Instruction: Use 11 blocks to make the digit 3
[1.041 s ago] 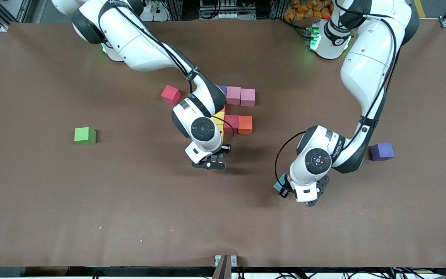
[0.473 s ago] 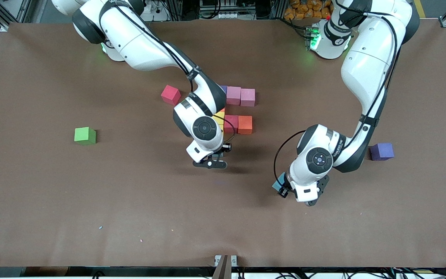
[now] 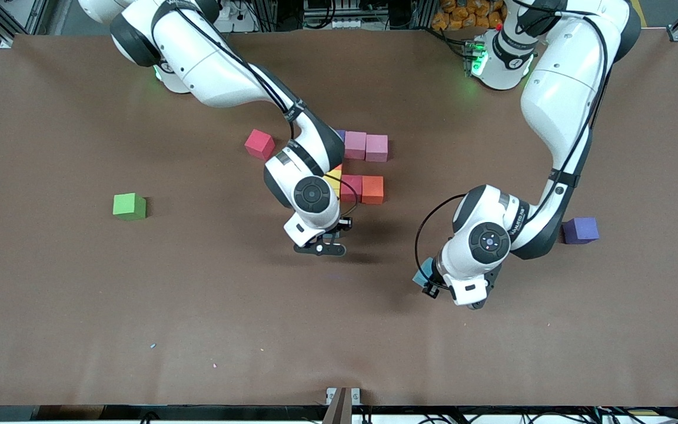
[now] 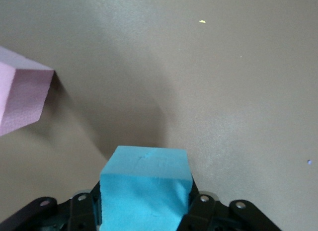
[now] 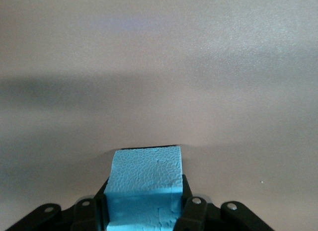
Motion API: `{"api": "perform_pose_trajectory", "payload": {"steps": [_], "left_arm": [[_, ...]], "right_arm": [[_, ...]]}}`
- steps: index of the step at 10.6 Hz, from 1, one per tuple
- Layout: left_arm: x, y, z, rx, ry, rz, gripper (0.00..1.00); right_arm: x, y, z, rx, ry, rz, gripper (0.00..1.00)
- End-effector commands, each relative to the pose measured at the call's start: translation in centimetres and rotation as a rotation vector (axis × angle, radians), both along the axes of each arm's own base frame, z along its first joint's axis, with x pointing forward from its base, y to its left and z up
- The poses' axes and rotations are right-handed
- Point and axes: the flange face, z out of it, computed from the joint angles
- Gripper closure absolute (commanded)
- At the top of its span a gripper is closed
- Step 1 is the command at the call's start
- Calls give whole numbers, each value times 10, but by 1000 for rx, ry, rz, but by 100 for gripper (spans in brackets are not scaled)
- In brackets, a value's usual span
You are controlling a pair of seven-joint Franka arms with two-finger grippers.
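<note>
Both arms have barely shifted over the last second: the left gripper (image 3: pixel 433 282) has crept a touch toward the blocks, the right gripper (image 3: pixel 321 246) hardly at all. Each is clamped on a blue cube, the left one's cube (image 4: pixel 145 191) and the right one's cube (image 5: pixel 144 184) both pinched between black fingers. From the front, the left gripper hangs over bare table (image 3: pixel 198 330) at about 4 o'clock from the half-built digit, its cube peeking out beside the wrist; the right gripper hangs over the table at 6 o'clock from the cluster. In that cluster two pink cubes (image 3: pixel 365 146) sit side by side, with another pink cube (image 3: pixel 351 187) touching an orange cube (image 3: pixel 372 189), and a yellow cube (image 3: pixel 333 179) partly hidden by the right wrist. A red cube (image 3: pixel 259 143) lies at 9 o'clock, apart from the cluster. A purple cube (image 3: pixel 580 230) sits toward the left arm's end, a green cube (image 3: pixel 129 206) toward the right arm's end.
</note>
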Motion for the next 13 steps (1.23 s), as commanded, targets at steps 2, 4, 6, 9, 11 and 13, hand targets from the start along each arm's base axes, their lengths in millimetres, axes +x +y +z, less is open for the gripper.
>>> {"api": "perform_pose_trajectory", "payload": {"steps": [2, 4, 6, 9, 11, 13], "left_arm": [[-9, -7, 26, -5, 32, 94, 100], [-12, -10, 34, 0, 37, 153, 100], [-14, -10, 42, 7, 45, 159, 100], [-17, -11, 46, 17, 60, 207, 100], [-21, -15, 47, 21, 79, 229, 100], [-23, -16, 48, 30, 91, 248, 100]], "right_arm": [[1, 5, -1, -18, -10, 1, 96], [0, 5, -2, -17, -8, 2, 94], [0, 5, -2, -15, -6, 0, 93], [-1, 6, -3, -12, -1, -4, 92], [-2, 6, -3, -11, 5, -12, 91], [-2, 6, -3, -10, 6, -14, 91]]}}
